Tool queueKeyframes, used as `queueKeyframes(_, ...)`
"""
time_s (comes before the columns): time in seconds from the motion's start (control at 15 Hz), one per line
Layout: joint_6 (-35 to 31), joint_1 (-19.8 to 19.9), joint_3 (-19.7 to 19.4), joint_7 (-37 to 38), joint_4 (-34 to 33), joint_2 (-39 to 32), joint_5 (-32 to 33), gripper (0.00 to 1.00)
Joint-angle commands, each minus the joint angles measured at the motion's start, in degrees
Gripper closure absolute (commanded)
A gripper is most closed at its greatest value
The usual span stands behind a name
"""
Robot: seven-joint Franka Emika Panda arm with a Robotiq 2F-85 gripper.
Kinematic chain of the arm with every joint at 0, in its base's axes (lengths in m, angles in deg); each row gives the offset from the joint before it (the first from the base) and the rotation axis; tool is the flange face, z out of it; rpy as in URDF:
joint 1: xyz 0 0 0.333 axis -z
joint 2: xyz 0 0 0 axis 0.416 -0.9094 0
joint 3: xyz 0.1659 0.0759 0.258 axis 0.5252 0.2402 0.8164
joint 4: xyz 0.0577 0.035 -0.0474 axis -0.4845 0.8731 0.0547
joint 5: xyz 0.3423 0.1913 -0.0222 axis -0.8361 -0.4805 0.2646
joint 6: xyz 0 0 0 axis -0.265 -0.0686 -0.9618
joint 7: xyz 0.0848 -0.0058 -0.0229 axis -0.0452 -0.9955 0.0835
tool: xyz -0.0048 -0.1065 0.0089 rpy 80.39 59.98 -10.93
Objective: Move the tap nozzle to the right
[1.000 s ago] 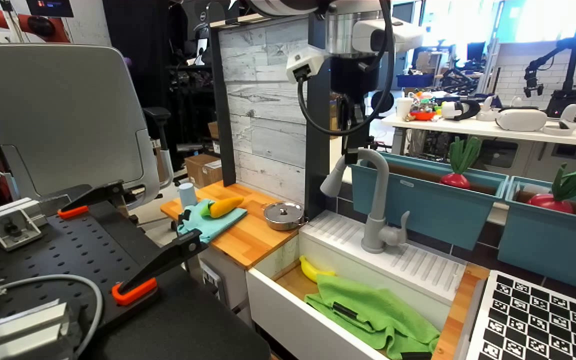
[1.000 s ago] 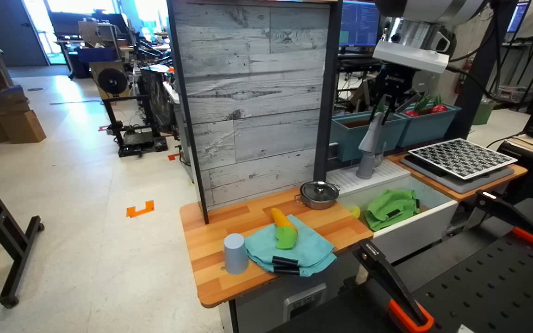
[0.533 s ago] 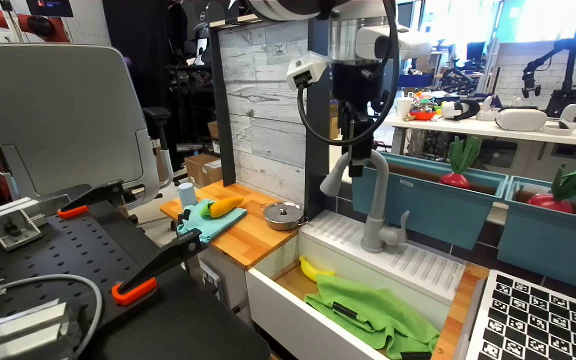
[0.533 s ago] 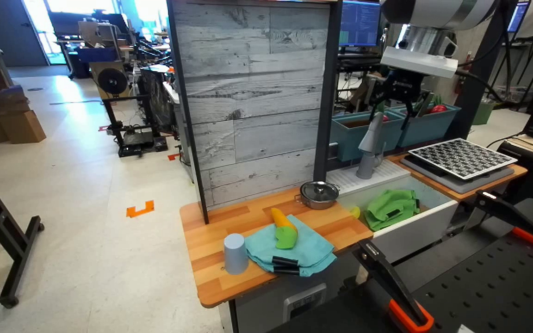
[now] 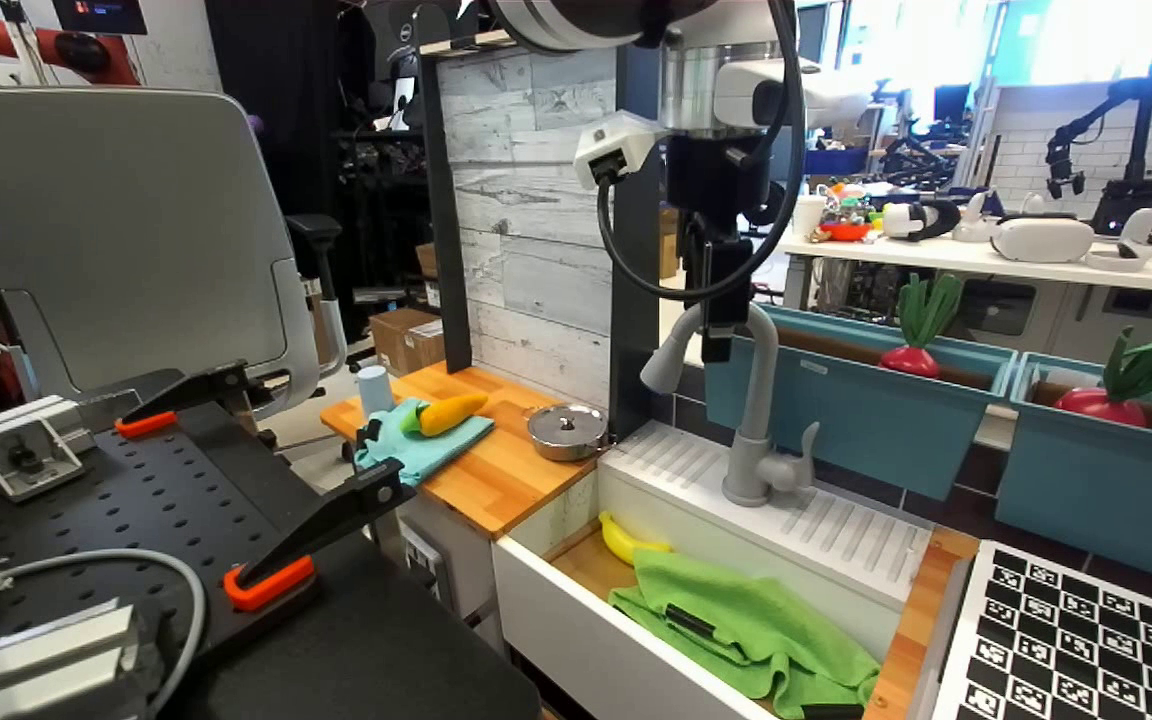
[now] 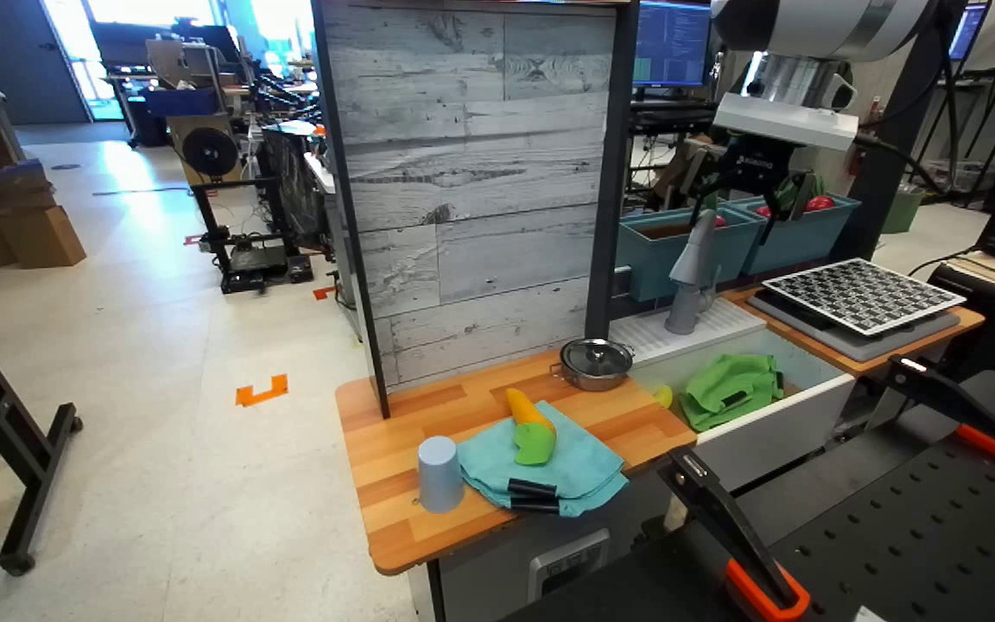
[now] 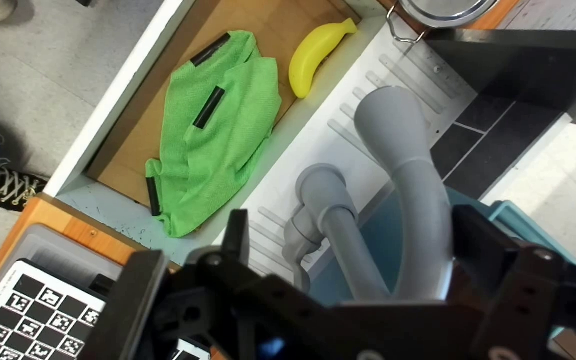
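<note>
Currently the gripper point(image 7: 350, 220) stands parted, the tap nozzle point(image 7: 423, 195) between its jaws: just beside one finger point(image 7: 483, 235), contact unclear, well apart from the opposite one. Its bent length runs outward, across the closing line, so pushing seems the nearer finger's job.

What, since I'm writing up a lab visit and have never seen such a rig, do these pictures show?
The machine is a robot arm ending in a black claw. The exterior views look in from outside; the wrist view looks down past the claw, which stands open astride the grey tap nozzle and seems to hold nothing. Below, the white sink contains a green cloth and a yellow banana. On the wooden counter are a lidded pot, a pale blue cup and a turquoise cloth.
</note>
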Motion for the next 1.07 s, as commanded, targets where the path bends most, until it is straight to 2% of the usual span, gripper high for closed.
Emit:
queueKeyframes(0.0,-0.84,-0.13,-3.46,0.00,1.10,0.77,2.77,0.00)
queueKeyframes(0.6,-0.53,-0.86,-3.86,-2.16,2.94,2.47,5.35,0.00)
queueKeyframes(1.0,1.40,0.03,-4.09,-3.86,1.90,2.34,7.43,0.00)
